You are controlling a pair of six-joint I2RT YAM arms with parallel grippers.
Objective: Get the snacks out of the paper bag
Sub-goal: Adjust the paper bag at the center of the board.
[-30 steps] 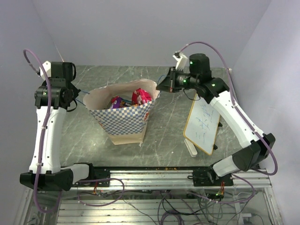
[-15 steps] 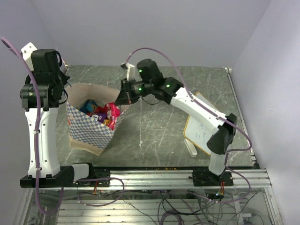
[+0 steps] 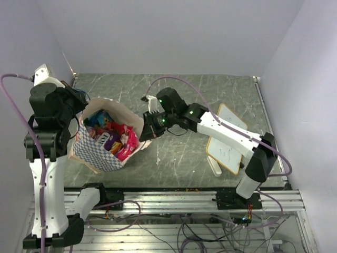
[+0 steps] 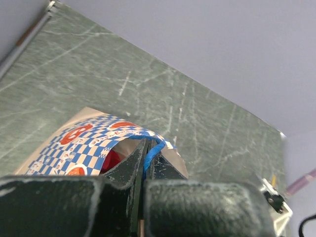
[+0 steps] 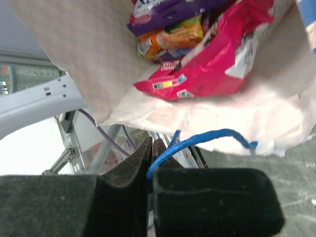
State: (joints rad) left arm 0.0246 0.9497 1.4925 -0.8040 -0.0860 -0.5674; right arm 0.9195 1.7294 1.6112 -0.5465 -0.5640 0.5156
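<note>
Seen from above, the paper bag [image 3: 100,154] lies tipped on the table [image 3: 184,158] at the left. Its mouth gapes toward the middle, and the snacks [image 3: 113,138] crowd just inside the rim. The left gripper [image 3: 80,101] sits at the bag's far edge and the right gripper [image 3: 145,130] at its near lip. The whiteboard [image 3: 229,138] lies well apart on the right, and the right arm stands between it and the bag.

At the left wrist, the jaws are pinched together on a blue string handle [image 4: 154,148]. The cord is thin and would likely tear from the soft paper under a hard pull.

At the right wrist, the jaws are clamped on the second string handle [image 5: 207,137]. Beyond it lie a red packet [image 5: 212,64], a purple packet [image 5: 168,9] and an orange packet [image 5: 173,33]. They look light, glossy and slippery, so a crimped edge is probably the best place to grip.
</note>
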